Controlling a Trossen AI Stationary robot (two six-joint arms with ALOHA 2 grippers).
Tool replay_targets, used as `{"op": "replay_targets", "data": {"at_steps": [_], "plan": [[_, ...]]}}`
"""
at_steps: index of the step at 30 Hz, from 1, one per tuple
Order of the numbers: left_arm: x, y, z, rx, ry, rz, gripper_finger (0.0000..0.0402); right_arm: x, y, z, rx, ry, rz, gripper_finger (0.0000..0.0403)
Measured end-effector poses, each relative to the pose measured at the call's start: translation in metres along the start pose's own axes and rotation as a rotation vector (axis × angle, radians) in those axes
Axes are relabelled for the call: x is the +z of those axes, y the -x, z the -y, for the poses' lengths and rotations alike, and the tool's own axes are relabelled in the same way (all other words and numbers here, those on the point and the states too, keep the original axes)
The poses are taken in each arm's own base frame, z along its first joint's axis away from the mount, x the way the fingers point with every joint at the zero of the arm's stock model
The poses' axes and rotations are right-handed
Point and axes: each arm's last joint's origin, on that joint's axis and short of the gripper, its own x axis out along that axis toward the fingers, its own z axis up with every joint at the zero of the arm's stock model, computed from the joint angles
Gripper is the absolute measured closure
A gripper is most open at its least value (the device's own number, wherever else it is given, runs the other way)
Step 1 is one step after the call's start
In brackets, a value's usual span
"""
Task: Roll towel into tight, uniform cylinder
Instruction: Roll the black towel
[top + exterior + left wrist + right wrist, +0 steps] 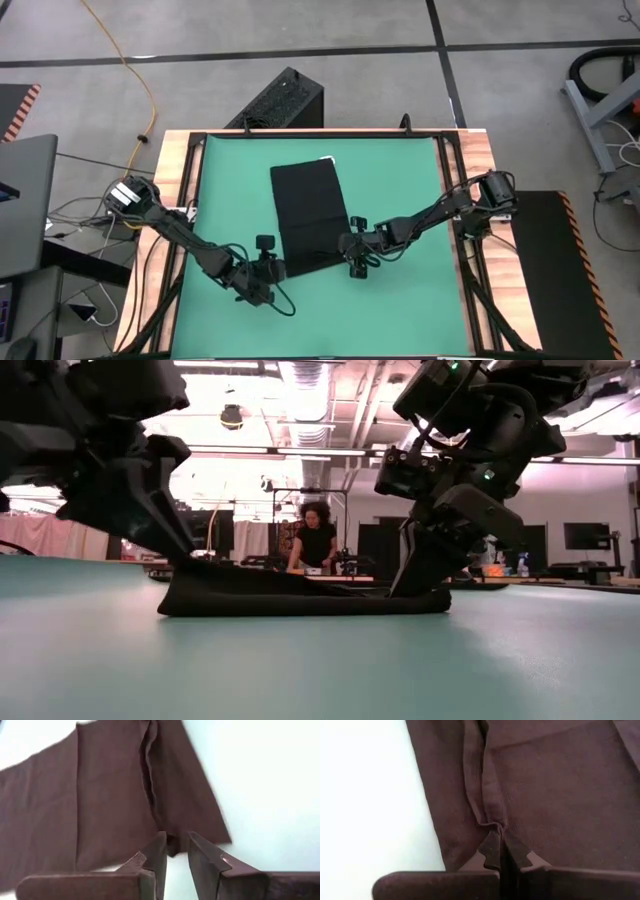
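Observation:
The black towel (308, 215) lies folded into a long strip on the green mat (400, 190), running from far to near, with its white tag (326, 158) at the far edge. My left gripper (272, 266) is at the towel's near left corner and is nearly shut on its edge. My right gripper (350, 252) is at the near right corner, shut on a raised fold. In the low view the towel (300, 595) rises in a fold toward my left gripper (185, 555). My left gripper has the towel's near edge (172, 846) between the free ends of its two fingers, coming low from the near left. A raised crease (150, 790) runs away from the fingers. The towel lies on the mat. My right gripper pinches a small raised fold of the towel (494, 822) between its shut fingers near the near right corner, coming from the near right and slanting down. A crease runs on from the pinch. The towel rests on the mat.
A black ribbed box (280, 100) stands beyond the table's far edge. The wooden table frame (480, 160) borders the mat. Bare mat lies on both sides of the towel. In the low view a person (315, 540) stands far behind the table.

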Motion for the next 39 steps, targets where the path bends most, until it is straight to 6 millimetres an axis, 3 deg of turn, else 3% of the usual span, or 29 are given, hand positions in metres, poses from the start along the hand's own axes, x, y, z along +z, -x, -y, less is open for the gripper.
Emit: {"op": "replay_targets", "data": {"at_steps": [6, 10, 15, 24, 28, 33, 39], "plan": [[-0.002, 0.005, 0.004, 0.077, 0.052, 0.037, 0.0324, 0.0, 0.0, 0.0, 0.003, 0.0, 0.003, 0.039], [0.004, 0.01, 0.016, 0.085, 0.108, 0.188, 0.035, 0.0, 0.0, 0.0, 0.003, 0.0, 0.004, 0.039], [-0.005, -0.005, 0.028, 0.025, 0.073, 0.248, 0.0396, 0.001, 0.0, 0.0, 0.005, 0.0, 0.009, 0.039], [-0.022, -0.035, 0.029, 0.105, 0.077, 0.185, 0.0401, 0.001, 0.0, 0.0, 0.005, 0.0, 0.01, 0.0389], [-0.031, -0.046, 0.031, 0.12, 0.096, 0.152, 0.0401, 0.001, -0.001, 0.0, -0.001, -0.002, 0.014, 0.0368], [-0.034, -0.051, 0.032, 0.115, 0.125, 0.142, 0.0401, 0.001, 0.0, 0.0, -0.009, -0.003, 0.02, 0.0335], [-0.036, -0.051, 0.032, 0.089, 0.112, 0.117, 0.0401, 0.006, 0.016, 0.002, -0.041, 0.001, 0.039, 0.0312]]}}
